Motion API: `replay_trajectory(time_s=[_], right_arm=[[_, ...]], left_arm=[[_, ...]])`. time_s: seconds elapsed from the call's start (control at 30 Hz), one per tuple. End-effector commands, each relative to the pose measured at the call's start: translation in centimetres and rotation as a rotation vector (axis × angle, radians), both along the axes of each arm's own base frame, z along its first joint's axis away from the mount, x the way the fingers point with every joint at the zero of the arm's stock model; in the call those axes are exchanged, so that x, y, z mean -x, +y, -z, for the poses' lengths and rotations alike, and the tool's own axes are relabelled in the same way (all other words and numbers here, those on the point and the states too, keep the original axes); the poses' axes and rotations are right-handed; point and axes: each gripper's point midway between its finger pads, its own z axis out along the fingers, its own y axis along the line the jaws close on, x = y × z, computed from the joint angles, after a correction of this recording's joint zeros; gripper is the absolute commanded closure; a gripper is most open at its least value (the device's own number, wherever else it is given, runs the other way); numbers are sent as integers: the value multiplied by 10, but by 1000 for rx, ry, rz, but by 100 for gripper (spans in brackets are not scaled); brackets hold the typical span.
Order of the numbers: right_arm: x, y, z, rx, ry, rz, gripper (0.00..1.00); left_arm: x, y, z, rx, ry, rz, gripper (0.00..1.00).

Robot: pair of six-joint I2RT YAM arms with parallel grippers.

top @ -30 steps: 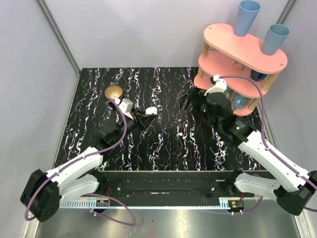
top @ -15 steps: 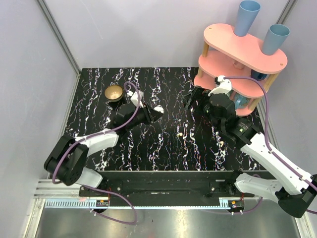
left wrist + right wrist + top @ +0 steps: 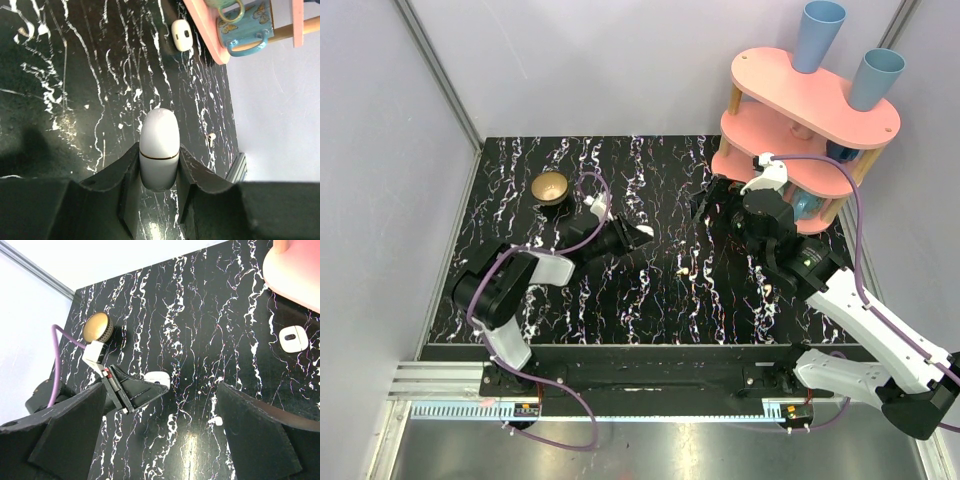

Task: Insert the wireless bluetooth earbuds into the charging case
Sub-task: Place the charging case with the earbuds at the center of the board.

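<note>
Since the wireless bluetooth earbuds (image 3: 682, 269) are tiny glossy plastic buds with short stems, they should be very light, hard and slippery, and apt to skid or flick away under a careless pinch. The safest hold is probably across the rounded head, with the stem left free and the pads closing evenly from straight above. The top view shows two on the black, white-veined marbled worktop (image 3: 650, 170). A cream one lies near the middle and another (image 3: 767, 289) lies to its right, just beside the right forearm, the two well apart. I cannot find any others.

The white, oval, glossy charging case (image 3: 159, 135) is clamped by its lower half in the left end effector (image 3: 620, 238), left of the cream bud. Whether it touches the worktop I cannot tell. A thin seam runs unbroken around it, so its lid looks closed and would need opening first. A second white rounded case (image 3: 292, 338) lies flat beside the foot of the pink three-tier wooden shelf (image 3: 810, 95).

The right end effector (image 3: 712, 208) hovers near that shelf with its fingers spread wide, holding nothing. Farther out, a round bronze bowl (image 3: 551, 186) sits at the back left. Two tall blue cups (image 3: 818, 35) stand on the shelf top, and a blue butterfly-print mug (image 3: 245, 25) sits on its lower tier.
</note>
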Motion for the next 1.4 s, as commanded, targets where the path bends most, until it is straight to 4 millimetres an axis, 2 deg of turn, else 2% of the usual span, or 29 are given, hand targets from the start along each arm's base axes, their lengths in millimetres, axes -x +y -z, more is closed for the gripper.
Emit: replay_trajectory(time_s=[0.0, 0.3, 0.53, 0.63, 0.93, 1.37], right_arm=[[-1, -4, -16, -14, -36, 19, 0], [-4, 1, -10, -5, -20, 6, 0], [-4, 2, -8, 6, -18, -4, 0], [-4, -1, -5, 12, -16, 4, 0], [-7, 1, -2, 19, -9, 5, 0], [-11, 6, 3, 26, 9, -12, 0]], left_arm=[[-1, -6, -11, 95, -22, 27, 100], [-3, 1, 20, 113, 33, -13, 96], [-2, -3, 26, 184, 45, -2, 92], [-2, -1, 33, 176, 64, -12, 87], [-3, 1, 49, 167, 99, -25, 84], [-2, 3, 62, 157, 143, -22, 66]])
